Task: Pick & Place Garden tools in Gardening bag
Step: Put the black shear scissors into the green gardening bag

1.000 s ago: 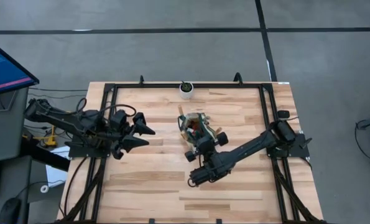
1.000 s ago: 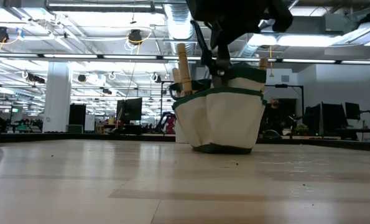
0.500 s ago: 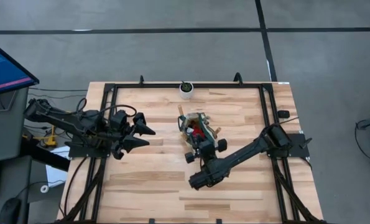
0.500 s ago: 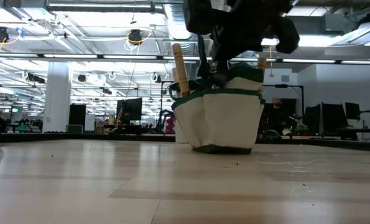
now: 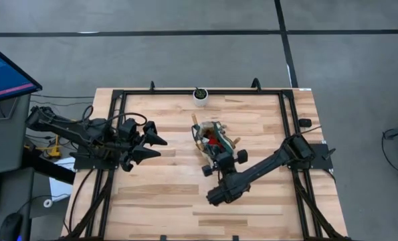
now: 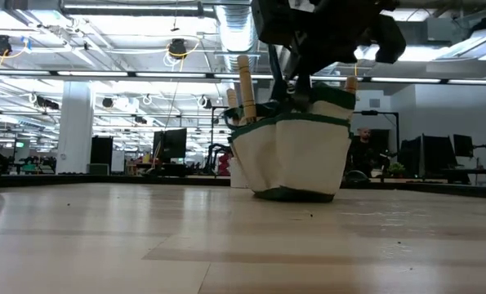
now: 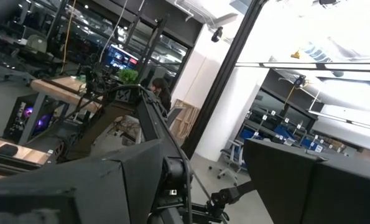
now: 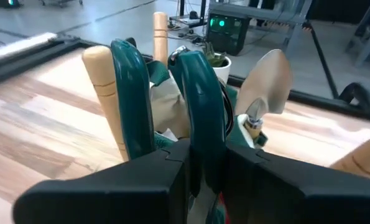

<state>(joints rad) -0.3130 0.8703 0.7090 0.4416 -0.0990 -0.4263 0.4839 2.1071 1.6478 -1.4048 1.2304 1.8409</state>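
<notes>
Standing near the middle of the tabletop (image 5: pixel 158 201), the gardening bag (image 6: pixel 296 155) holds wooden-handled trowels (image 8: pixel 267 81) upright, with something red (image 5: pixel 213 141) inside. Directly above it, the right gripper (image 8: pixel 194 149) is clamped on one of 2 dark green handles (image 8: pixel 197 87), the other outside its fingers. A small white pot (image 5: pixel 200 96) sits at the far edge, apart from the bag. The left gripper (image 5: pixel 155 147) waits half open at the left side, holding nothing.
</notes>
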